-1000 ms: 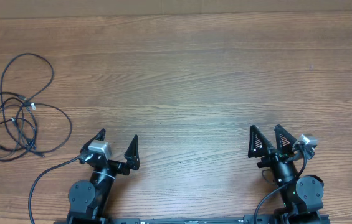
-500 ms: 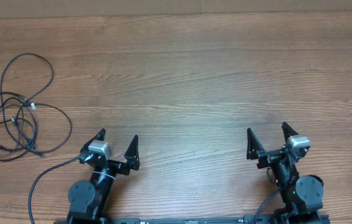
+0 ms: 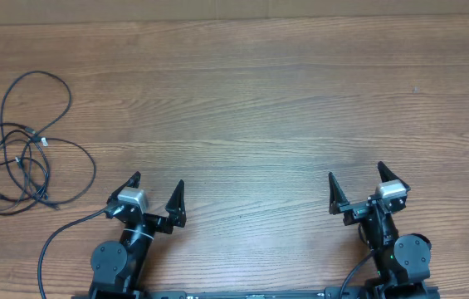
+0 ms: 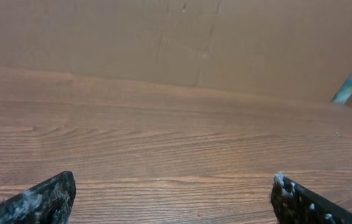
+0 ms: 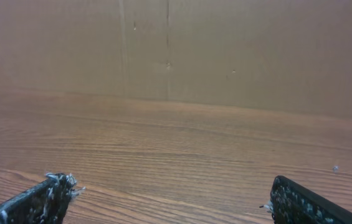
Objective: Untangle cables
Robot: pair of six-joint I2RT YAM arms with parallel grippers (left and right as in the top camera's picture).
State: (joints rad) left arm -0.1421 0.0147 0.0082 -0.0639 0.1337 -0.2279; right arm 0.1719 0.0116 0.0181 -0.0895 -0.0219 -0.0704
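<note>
Cables lie in one loose, tangled heap on the wooden table, well apart from the left gripper, off to its left and farther out from the robot. Their loops overlap, with small plug ends caught inside. That is probably because no strand has been pulled free; by my judgement the untangling has not begun. The left gripper sits well above the wood on a folded arm, pointing forward, jaws spread wide and empty. The right gripper, well to the right of the left gripper, takes much the same folded pose, its jaws also wide and holding nothing.
</note>
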